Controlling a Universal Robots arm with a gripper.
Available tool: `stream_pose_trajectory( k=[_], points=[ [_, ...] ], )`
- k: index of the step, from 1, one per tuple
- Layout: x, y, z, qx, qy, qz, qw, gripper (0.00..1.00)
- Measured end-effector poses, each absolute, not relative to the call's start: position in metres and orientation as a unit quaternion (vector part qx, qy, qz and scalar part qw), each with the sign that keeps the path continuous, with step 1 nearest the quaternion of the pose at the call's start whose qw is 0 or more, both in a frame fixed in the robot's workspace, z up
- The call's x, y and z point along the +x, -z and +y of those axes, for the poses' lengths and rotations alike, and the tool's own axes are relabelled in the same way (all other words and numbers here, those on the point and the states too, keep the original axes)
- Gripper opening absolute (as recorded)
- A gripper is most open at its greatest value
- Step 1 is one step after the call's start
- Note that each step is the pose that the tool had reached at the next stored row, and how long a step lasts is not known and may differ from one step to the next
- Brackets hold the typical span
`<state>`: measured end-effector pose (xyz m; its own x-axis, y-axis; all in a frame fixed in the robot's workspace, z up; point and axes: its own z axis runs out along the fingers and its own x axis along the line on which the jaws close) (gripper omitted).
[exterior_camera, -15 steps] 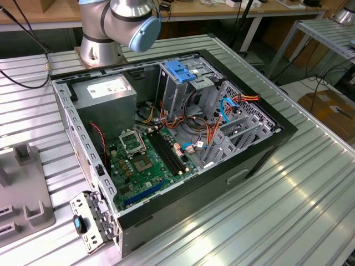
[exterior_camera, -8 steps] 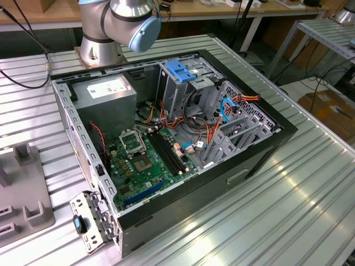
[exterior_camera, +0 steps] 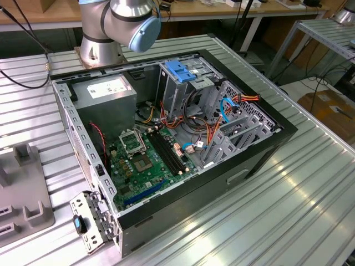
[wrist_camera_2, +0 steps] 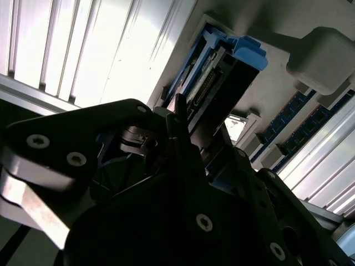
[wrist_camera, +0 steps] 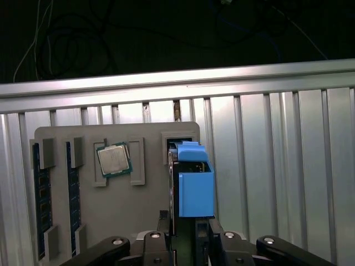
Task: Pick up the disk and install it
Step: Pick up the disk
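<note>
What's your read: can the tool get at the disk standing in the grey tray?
Probably yes. In the first wrist view the tool is lined up right at the disk, which stands on edge in the grey tray; nothing sits between them.

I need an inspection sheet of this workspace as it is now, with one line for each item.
Surface: ribbed metal table, bearing an open case and a grey tray.
Job's things: disk in its blue carrier, standing on edge at the tray.
Clutter: CPU and memory sticks on the tray.
Grippers: gripper close against the disk; grip cannot be judged.
Cables: coloured wires inside the case; black cable across the table.
Surroundings: wooden bench behind; box on the floor.
</note>
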<state>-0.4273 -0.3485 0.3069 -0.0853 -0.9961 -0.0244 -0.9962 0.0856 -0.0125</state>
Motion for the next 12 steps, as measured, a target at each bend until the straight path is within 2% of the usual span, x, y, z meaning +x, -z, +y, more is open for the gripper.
stream_pose_trajectory(
  k=[12],
  points=[
    [-0.4273, -0.3063, -0.3485, -0.676, -0.004, 0.737, 0.013, 0.35]
  ],
)
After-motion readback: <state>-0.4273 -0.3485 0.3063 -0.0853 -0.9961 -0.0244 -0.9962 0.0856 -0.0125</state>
